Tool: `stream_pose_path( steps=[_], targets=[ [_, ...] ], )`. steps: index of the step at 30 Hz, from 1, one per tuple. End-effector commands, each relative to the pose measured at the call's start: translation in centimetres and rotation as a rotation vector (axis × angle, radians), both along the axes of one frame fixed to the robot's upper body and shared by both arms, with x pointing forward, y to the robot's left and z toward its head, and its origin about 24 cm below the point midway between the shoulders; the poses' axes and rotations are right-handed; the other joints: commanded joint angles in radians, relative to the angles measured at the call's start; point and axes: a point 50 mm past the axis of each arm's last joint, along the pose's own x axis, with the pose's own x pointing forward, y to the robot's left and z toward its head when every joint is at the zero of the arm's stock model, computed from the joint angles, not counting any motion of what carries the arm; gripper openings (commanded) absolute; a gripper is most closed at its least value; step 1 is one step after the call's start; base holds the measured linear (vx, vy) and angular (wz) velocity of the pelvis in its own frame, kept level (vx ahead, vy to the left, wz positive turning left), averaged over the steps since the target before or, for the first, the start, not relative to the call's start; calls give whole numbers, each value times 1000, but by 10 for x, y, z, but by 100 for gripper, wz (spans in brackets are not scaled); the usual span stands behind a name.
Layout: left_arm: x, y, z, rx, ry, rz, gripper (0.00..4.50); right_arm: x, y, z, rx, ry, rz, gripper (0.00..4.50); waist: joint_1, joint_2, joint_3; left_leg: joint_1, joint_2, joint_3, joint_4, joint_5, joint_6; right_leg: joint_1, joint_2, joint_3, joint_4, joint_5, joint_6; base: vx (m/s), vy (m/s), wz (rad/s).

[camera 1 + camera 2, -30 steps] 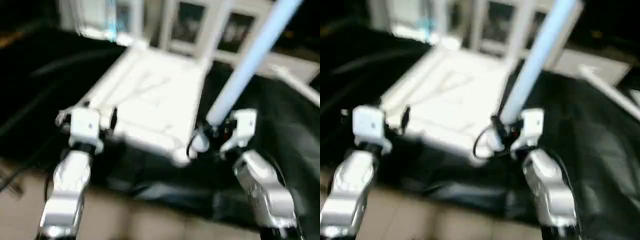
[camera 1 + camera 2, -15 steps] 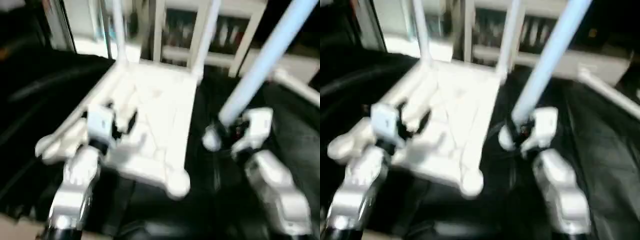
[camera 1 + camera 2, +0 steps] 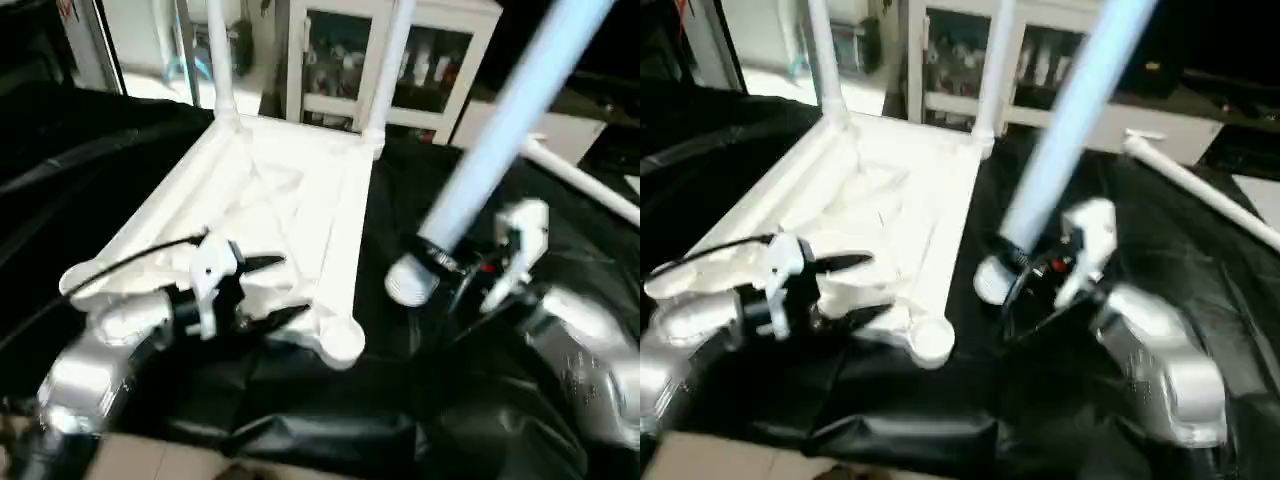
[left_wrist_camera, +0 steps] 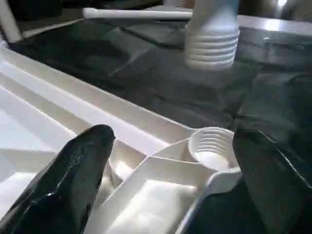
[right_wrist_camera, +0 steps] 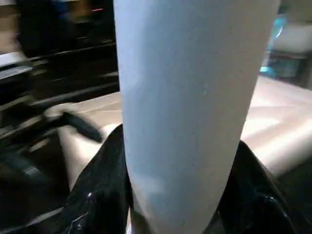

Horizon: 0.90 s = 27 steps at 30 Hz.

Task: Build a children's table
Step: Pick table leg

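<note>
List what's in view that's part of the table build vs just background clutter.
Job:
- tabletop, upside down
- two legs already standing in far sockets
- leg in right gripper
- spare leg on the black sheet
- empty near socket

Background:
- glass-door cabinet
- black sheet

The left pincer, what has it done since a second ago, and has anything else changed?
The left pincer has swung in from the tabletop's near left edge toward the near corner socket, turned sideways and open around that corner, gripping nothing. The right pincer stays clamped on the leg, ribbed end hanging off to the socket's side. Two legs remain standing in the far sockets; one lies on the black sheet.
</note>
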Motion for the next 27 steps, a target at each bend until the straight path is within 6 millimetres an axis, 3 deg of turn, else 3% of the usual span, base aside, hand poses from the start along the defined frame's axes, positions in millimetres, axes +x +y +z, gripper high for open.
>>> stream_pose_path(
  steps=[1,2,4,5,7,8,10,11,12,14,15,18,19,20,23,27],
  targets=[
    [0,-6,-2,-8,49,-62,441,1,1,4,14,6,57,183,4,15,-47,47,84,-44,-113,-541,-141,-8,-78,30,-95,-393,-155,-72,51,-9],
    [3,-8,-6,49,46,-103,441,5,2,7,0,-15,55,183,3,1,-44,39,86,-40,-116,-518,-129,-5,-79,29,-96,-376,-154,0,0,0],
    [4,-8,-8,75,39,-116,441,6,3,8,-2,-25,48,183,8,3,-48,36,88,-36,-119,-481,-123,-3,-81,28,-91,-350,-151,0,0,0],
    [5,-9,-11,91,62,-147,441,7,5,11,17,-24,53,183,7,-3,-49,30,90,-34,-122,-444,-117,2,-81,26,-86,-309,-154,0,0,0],
    [6,-10,-12,102,61,-162,441,7,6,12,27,-23,62,183,11,4,-50,39,90,-26,-120,-433,-115,-6,-80,27,-84,-281,-164,0,0,0],
    [7,-11,-15,118,65,-190,441,6,8,12,33,-20,72,183,11,-1,-49,39,91,-24,-121,-433,-112,-6,-79,27,-86,-274,-167,0,0,0],
    [7,-12,-17,129,71,-212,407,5,8,11,31,-19,75,183,13,3,-49,44,91,-19,-121,-432,-111,-10,-79,28,-87,-261,-169,0,0,0],
    [8,-14,-20,151,71,-234,407,4,8,10,29,-19,62,183,13,8,-48,43,92,-17,-123,-430,-116,-9,-76,27,-87,-226,-170,0,0,0],
    [8,-15,-20,162,68,-240,407,4,7,10,30,-20,56,183,16,6,-51,48,93,-13,-121,-420,-113,-11,-77,29,-84,-196,-177,0,0,0],
    [10,-15,-22,184,51,-245,395,2,7,10,32,-21,56,183,17,4,-51,44,94,-11,-120,-391,-96,-5,-79,28,-83,-168,-187,0,0,0],
    [13,-14,-23,221,36,-250,381,0,8,9,31,-22,57,183,20,11,-53,45,94,-10,-117,-377,-88,-4,-83,30,-84,-174,-189,0,0,0],
    [14,-13,-25,269,33,-278,358,-4,8,8,24,-22,59,183,22,9,-56,45,96,-6,-114,-336,-70,-4,-79,31,-86,-138,-188,0,0,0],
    [15,-13,-26,309,31,-306,335,-6,6,7,14,-23,51,183,24,22,-59,41,94,-8,-112,-293,-64,3,-81,30,-77,-85,-203,0,0,0],
    [15,-13,-26,312,30,-308,335,-6,6,7,13,-23,51,183,23,12,-62,40,94,-3,-108,-249,-49,6,-77,28,-75,-21,-215,0,0,0],
    [15,-14,-31,346,24,-337,311,-10,4,2,2,-20,34,183,25,16,-61,35,93,2,-101,-154,0,14,-78,27,-69,88,-255,0,0,0],
    [12,-15,-32,346,34,-354,283,-14,5,2,5,-16,28,183,26,20,-57,38,97,6,-101,-175,10,13,-76,26,-70,38,-281,0,0,0]
  ],
)
